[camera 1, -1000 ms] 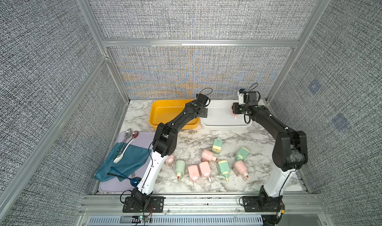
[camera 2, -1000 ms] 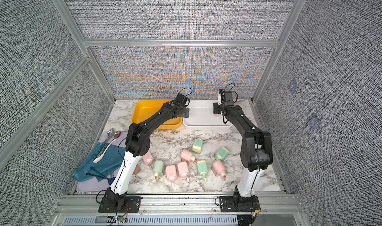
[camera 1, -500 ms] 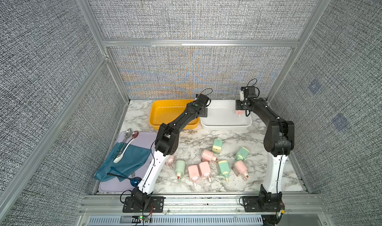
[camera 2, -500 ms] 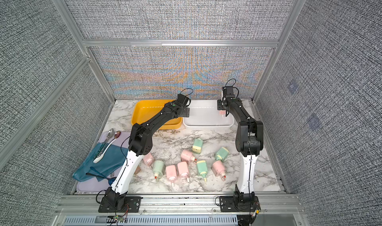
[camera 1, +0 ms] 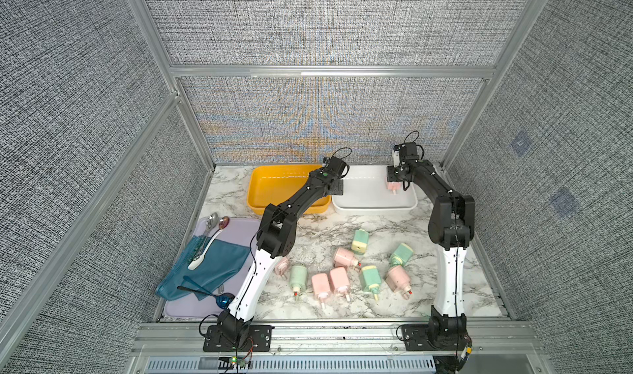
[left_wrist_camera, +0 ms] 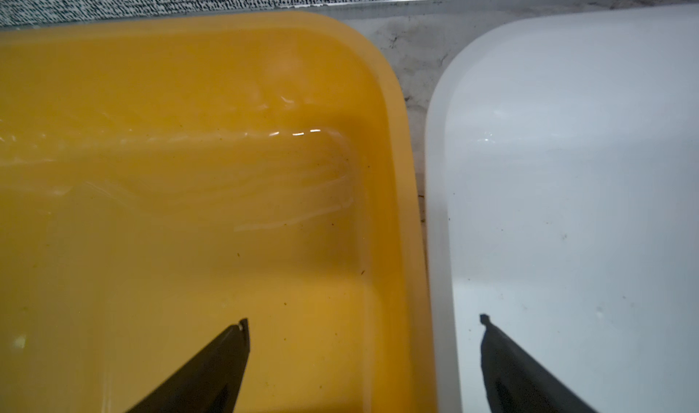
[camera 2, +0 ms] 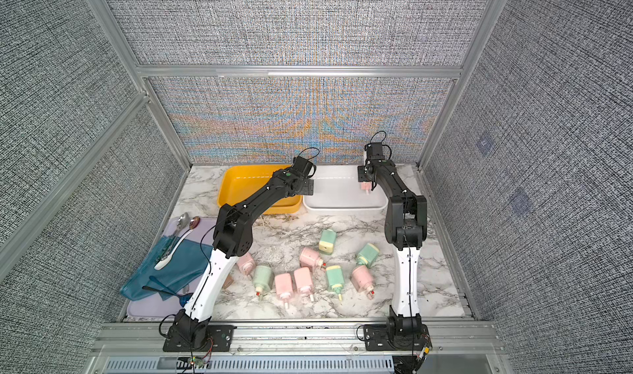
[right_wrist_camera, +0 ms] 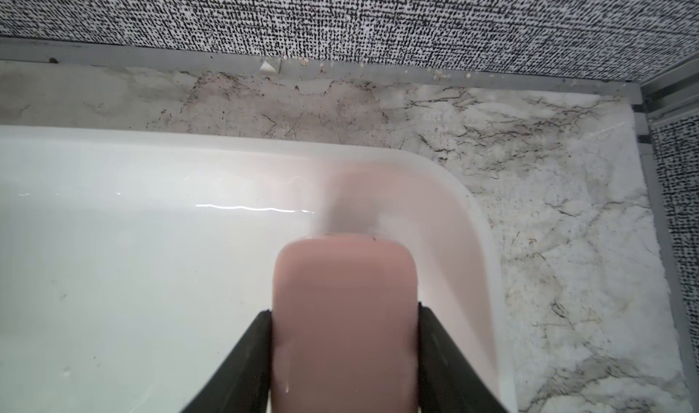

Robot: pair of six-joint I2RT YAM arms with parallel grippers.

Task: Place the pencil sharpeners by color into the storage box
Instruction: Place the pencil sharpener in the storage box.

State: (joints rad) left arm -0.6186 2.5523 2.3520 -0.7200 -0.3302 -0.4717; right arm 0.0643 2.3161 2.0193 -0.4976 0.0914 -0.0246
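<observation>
**Pink sharpener in my right claw, over the white box**

In both top views, my right claw (camera 1: 394, 181) hangs over the white box (camera 1: 373, 210), which sits at 1 o'clock on the marble surface (camera 1: 325, 228). It grips a pink sharpener (camera 1: 392, 186) near the box's 3 o'clock end, with the crank pointing toward 6 o'clock. My left claw (camera 1: 337, 187) reaches over the line where the white box meets the yellow box (camera 1: 274, 187) at 11 o'clock. Nine more lie loose on the surface between 5 and 6 o'clock: five loose pink sharpeners (camera 1: 339, 280) and four mint green sharpeners (camera 1: 298, 276). One pink is half hidden behind my left arm. At 8 o'clock a lilac tray (camera 1: 239, 228) carries a blue cloth (camera 1: 212, 266).

In the left wrist view, my left claw (left_wrist_camera: 364, 320) is spread wide. One of its fingers (left_wrist_camera: 212, 373) is over the yellow box (left_wrist_camera: 151, 203), the other over the white box (left_wrist_camera: 567, 165). The two rims run side by side, almost touching.

In the right wrist view, my right claw (right_wrist_camera: 344, 311) is narrow. Its fingers (right_wrist_camera: 242, 362) press flat on both sides of the pink sharpener (right_wrist_camera: 344, 278), above a rounded corner of the white box (right_wrist_camera: 113, 241). I cannot tell whether the sharpener touches the box floor.
</observation>
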